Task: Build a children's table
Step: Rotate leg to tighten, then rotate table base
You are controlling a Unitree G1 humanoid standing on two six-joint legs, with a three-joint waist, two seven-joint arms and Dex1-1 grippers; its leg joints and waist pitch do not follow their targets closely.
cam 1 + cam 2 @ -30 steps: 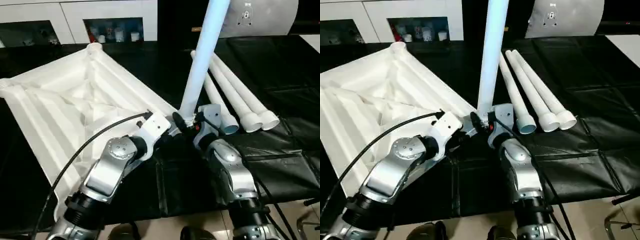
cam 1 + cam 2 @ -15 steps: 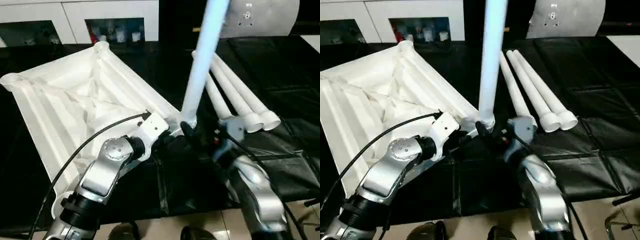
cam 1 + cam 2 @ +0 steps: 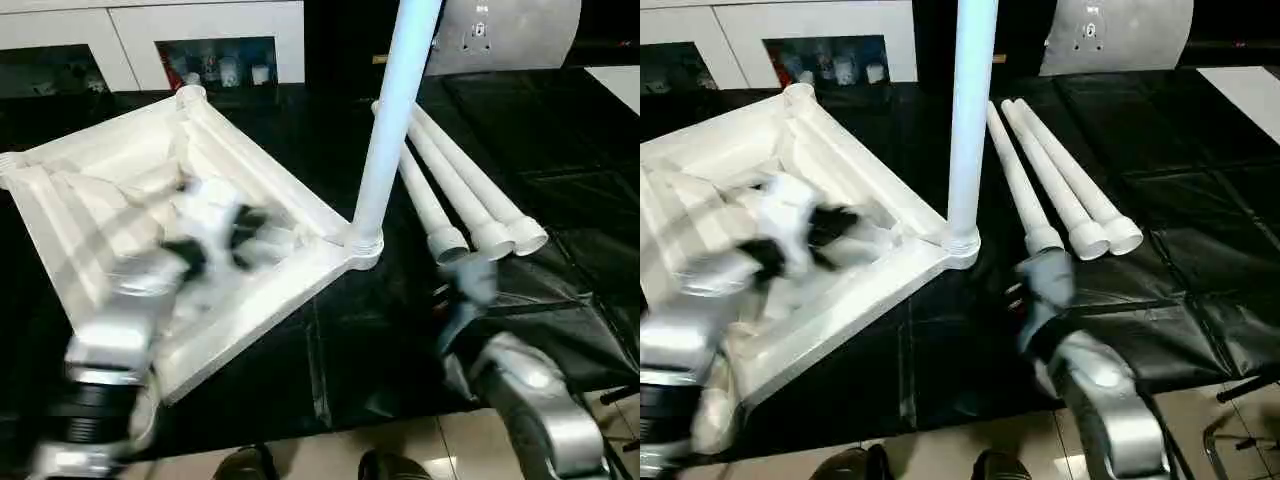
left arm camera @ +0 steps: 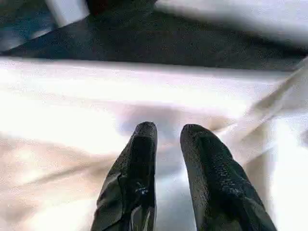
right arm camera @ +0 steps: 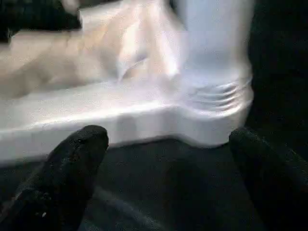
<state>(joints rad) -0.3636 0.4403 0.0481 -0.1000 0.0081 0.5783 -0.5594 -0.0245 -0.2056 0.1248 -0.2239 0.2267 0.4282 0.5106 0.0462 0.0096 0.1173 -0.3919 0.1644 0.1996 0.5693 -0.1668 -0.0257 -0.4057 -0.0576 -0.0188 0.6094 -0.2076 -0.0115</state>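
Upturned table top lying on surface, left side. One leg standing upright in the near-right corner socket. Three legs lying side by side on surface, right of the standing one, just beside it. Left pincer over table top underside; right pincer near socket, apart from it.
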